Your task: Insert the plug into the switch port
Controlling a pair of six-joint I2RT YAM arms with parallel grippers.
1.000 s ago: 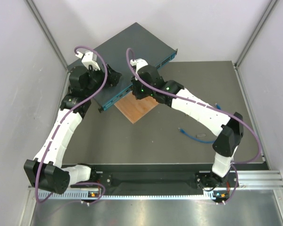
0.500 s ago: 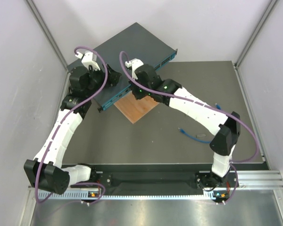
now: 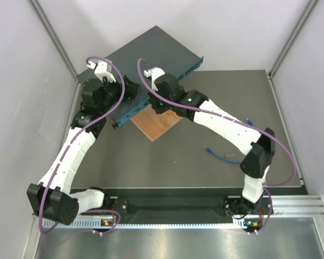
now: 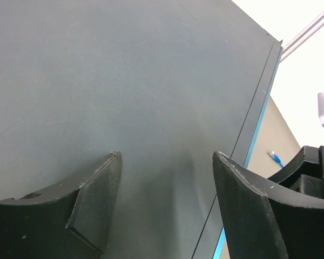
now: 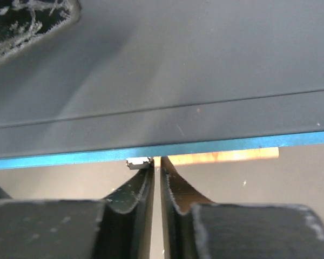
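Observation:
The switch is a flat dark teal box lying at an angle at the back, its bright blue front face turned toward the table. The plug ends a short blue cable that lies loose on the mat to the right, far from both grippers. My left gripper is open and empty just above the switch's top. My right gripper is shut with only a thin gap, its tips at the blue front edge. A blue cable end shows in the left wrist view.
An orange-brown wooden square lies under the switch's front edge and shows in the right wrist view. A tiny grey metal piece sits beside my right fingertip. Grey walls stand close on both sides.
My right gripper has stayed at the switch's front edge. My left arm has shifted slightly. The plug and cable have not moved.

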